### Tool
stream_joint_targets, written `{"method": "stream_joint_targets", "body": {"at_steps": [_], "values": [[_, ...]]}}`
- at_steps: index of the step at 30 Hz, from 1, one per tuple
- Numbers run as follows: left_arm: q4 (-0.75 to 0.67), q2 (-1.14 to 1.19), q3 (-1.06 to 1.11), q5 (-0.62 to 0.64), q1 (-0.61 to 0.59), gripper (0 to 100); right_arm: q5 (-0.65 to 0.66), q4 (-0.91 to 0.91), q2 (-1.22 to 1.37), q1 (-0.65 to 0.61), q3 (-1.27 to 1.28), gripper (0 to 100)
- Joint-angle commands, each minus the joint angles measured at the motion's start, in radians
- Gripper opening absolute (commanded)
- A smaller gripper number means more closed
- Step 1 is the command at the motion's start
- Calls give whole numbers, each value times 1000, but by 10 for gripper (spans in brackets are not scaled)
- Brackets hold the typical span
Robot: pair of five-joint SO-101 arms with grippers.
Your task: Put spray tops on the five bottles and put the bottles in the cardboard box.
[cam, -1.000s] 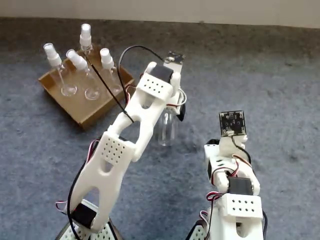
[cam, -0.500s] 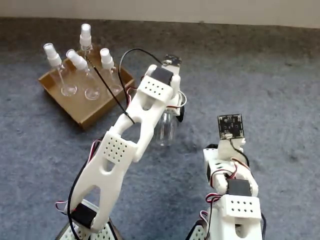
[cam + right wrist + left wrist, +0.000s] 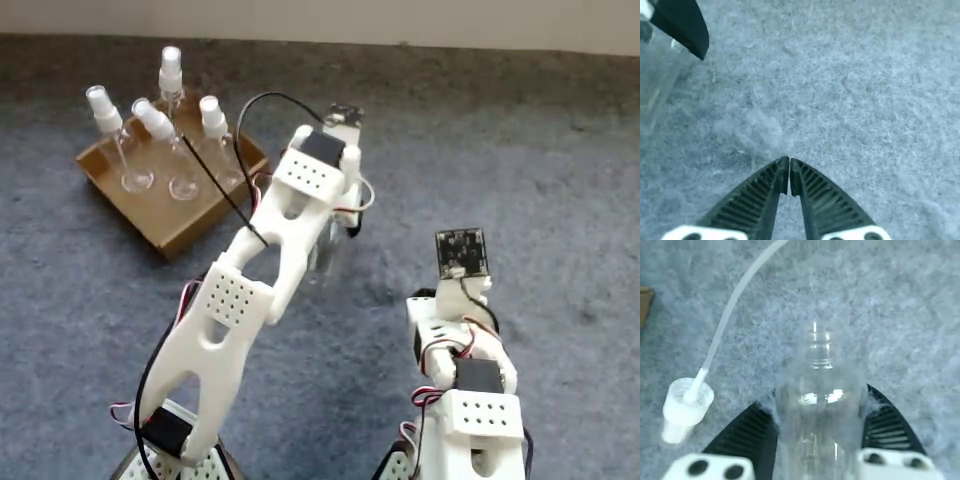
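Note:
A clear bottle (image 3: 818,390) with an open neck and no spray top lies on the grey carpet, and my left gripper (image 3: 817,407) is shut on its body. A loose white spray top (image 3: 686,407) lies on the carpet beside it, its long tube (image 3: 735,305) pointing away. In the high view the same bottle (image 3: 325,262) is partly hidden under the left arm near the middle. The cardboard box (image 3: 185,232) at the back left holds several bottles with spray tops (image 3: 170,150). My right gripper (image 3: 789,172) is shut on nothing, low over the carpet.
The right arm (image 3: 465,340) stands at the front right, a short way from the held bottle (image 3: 655,75). One black finger of the left gripper (image 3: 682,22) is seen from the right wrist. Open carpet spreads to the right and behind.
The left gripper with the bottle has shifted slightly towards the box side. The right arm drew back a little and has since kept still.

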Motion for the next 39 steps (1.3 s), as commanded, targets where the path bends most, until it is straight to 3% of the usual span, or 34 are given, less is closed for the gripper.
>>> {"method": "stream_joint_targets", "body": {"at_steps": [1, 8, 19, 28, 35, 39], "values": [[18, -166, -47, 5, -5, 24, -2, -22, -16, 13, -10, 10], [25, -384, 19, 5, 5, 24, -3, -22, -16, 12, -8, 10], [18, -911, 618, 2, -4, 27, -8, -22, -16, -67, -8, 10], [17, -1259, 840, 0, -5, 27, -8, -22, -18, -71, -8, 10], [17, -1531, 1075, -255, -87, 25, -8, -22, -18, -73, -8, 10], [-3, -1652, 1245, -267, -188, 27, -3, -22, -18, -73, -8, 10]]}}
